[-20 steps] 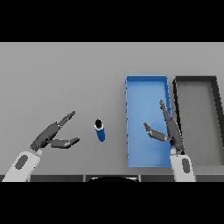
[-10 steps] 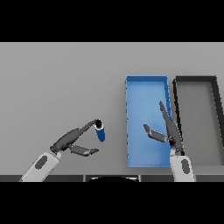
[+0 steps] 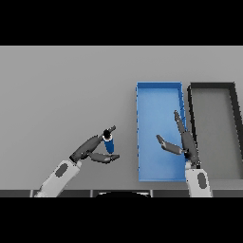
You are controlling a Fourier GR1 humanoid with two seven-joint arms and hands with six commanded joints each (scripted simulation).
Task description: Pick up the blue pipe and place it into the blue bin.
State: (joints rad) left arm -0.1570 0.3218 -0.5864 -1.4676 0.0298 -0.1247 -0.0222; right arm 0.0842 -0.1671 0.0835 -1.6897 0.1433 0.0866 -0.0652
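Observation:
The blue pipe (image 3: pixel 109 144) stands on end on the grey table, left of the blue bin (image 3: pixel 153 111). My left hand (image 3: pixel 89 150) reaches in from the lower left. Its straight fingers (image 3: pixel 111 129) pass along the far side of the pipe and its thumb (image 3: pixel 106 158) lies on the near side, so the pipe sits in the gap between them. The hand is open and the pipe rests on the table. My right hand (image 3: pixel 183 142) is open and hangs over the right side of the blue bin, holding nothing.
A dark grey bin (image 3: pixel 211 118) stands right beside the blue bin, at the table's right. The grey table (image 3: pixel 61 90) stretches wide to the left and back.
My left hand has moved right and forward until its fingers and thumb flank the pipe. The pipe has stayed in place. The right hand has not moved.

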